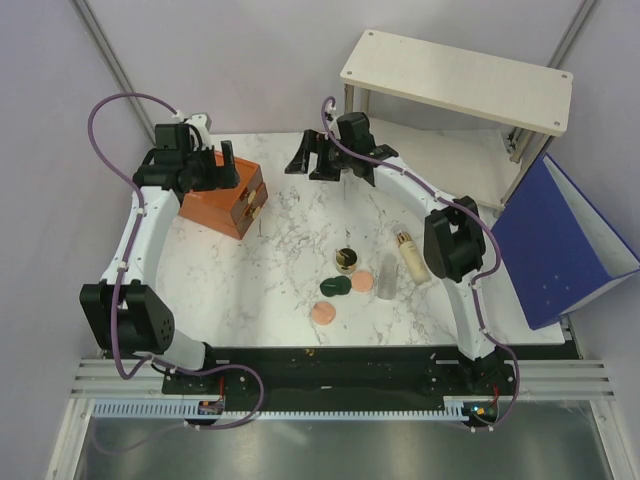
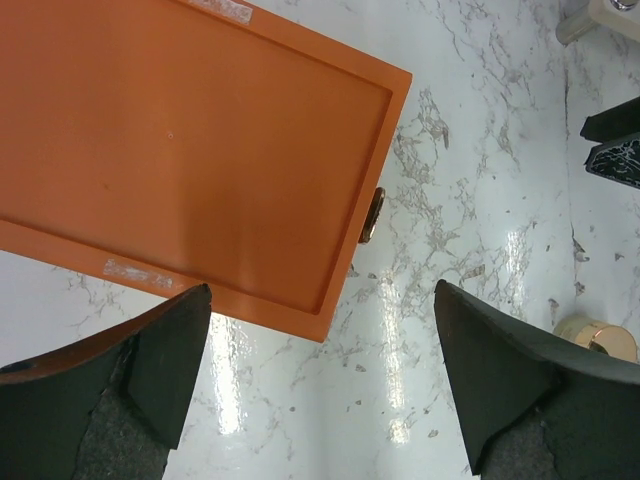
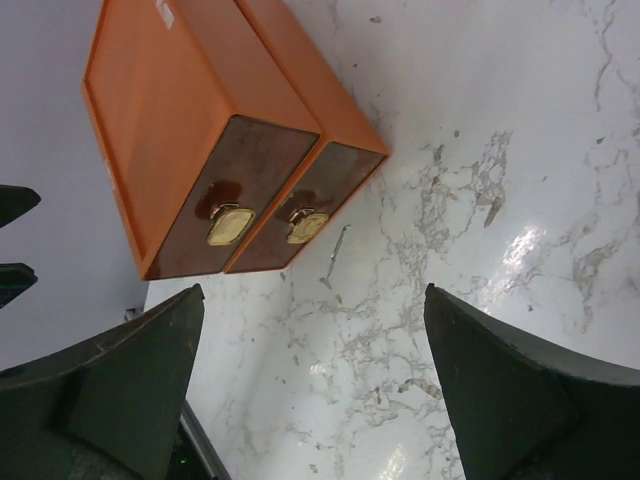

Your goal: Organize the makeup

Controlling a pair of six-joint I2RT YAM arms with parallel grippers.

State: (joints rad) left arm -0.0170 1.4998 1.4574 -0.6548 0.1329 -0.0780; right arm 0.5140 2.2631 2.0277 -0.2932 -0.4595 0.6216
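The makeup lies in a group right of centre: a gold-lidded round jar (image 1: 346, 261), a dark green compact (image 1: 334, 287), two peach-pink discs (image 1: 362, 282) (image 1: 323, 313), a clear tube (image 1: 386, 272) and a cream bottle with a gold cap (image 1: 408, 254). My left gripper (image 1: 215, 170) is open and empty above the orange-brown drawer box (image 1: 225, 198). In the left wrist view it (image 2: 320, 380) hangs over the box's front corner (image 2: 190, 140), and the jar (image 2: 595, 335) shows at the right edge. My right gripper (image 1: 310, 163) (image 3: 315, 380) is open and empty over bare table, right of the box.
The box has two closed dark drawers with gold handles (image 3: 231, 224) (image 3: 307, 225). A pale wooden shelf (image 1: 455, 75) stands at the back right. A blue binder (image 1: 565, 245) leans at the right edge. The table (image 1: 290, 250) is white marble.
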